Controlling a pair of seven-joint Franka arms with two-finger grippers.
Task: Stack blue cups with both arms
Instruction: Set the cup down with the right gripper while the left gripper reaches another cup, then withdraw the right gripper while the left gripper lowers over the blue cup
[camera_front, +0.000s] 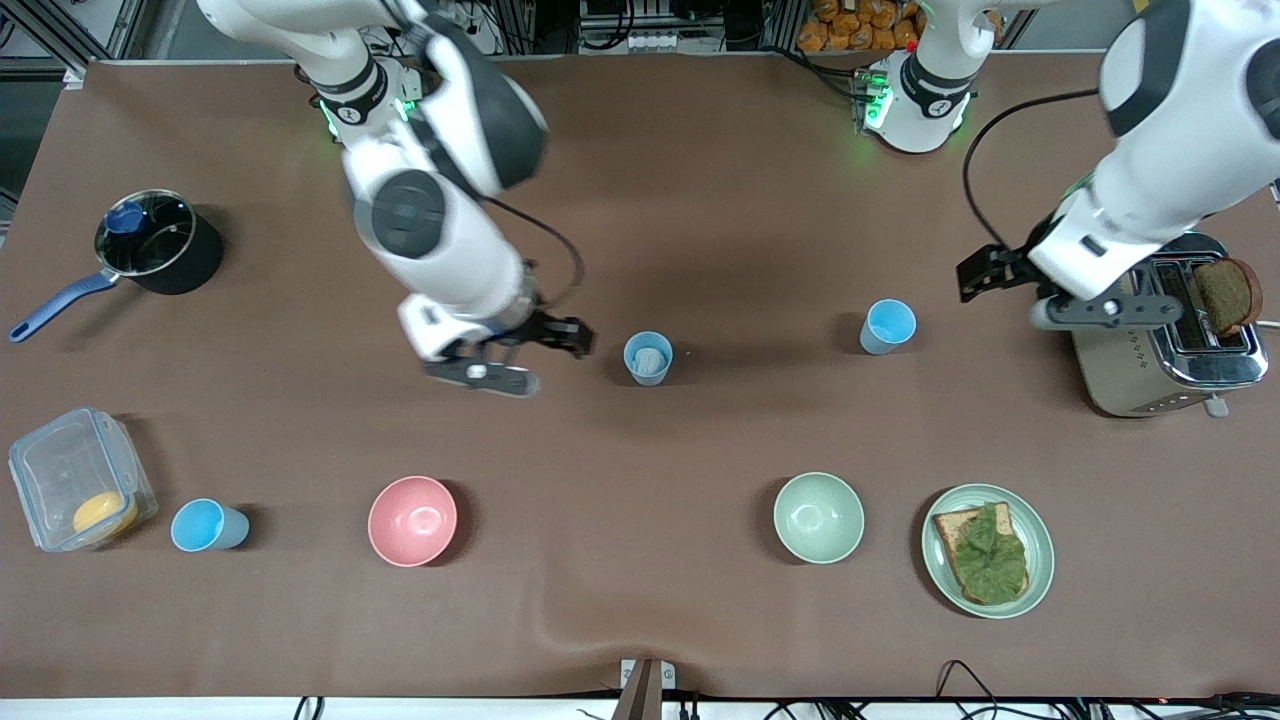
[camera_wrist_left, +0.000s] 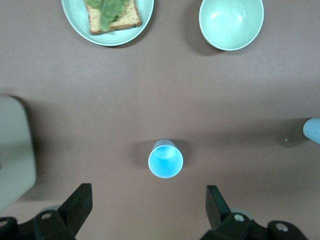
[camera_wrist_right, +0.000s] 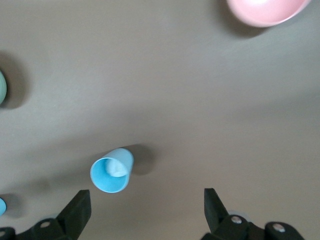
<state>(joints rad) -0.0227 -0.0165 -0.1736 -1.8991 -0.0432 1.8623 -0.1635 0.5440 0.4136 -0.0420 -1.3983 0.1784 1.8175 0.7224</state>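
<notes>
Three light-blue cups stand upright on the brown table. One (camera_front: 648, 358) is at the middle, with something pale inside. One (camera_front: 888, 326) is toward the left arm's end. One (camera_front: 208, 525) stands near the front camera beside a clear box. My right gripper (camera_front: 572, 338) is open and empty beside the middle cup (camera_wrist_right: 112, 170), apart from it; its own view (camera_wrist_right: 146, 207) shows the jaws wide. My left gripper (camera_front: 968, 278) is open and empty above the table between the second cup (camera_wrist_left: 165, 159) and the toaster; its own view (camera_wrist_left: 146, 205) shows the jaws wide.
A pink bowl (camera_front: 412, 520) and a pale green bowl (camera_front: 818, 517) sit nearer the front camera. A plate with toast and lettuce (camera_front: 1040, 560) is beside the green bowl. A toaster (camera_front: 1150, 370) holds bread. A black pot (camera_front: 160, 242) and a clear box (camera_front: 70, 480) are at the right arm's end.
</notes>
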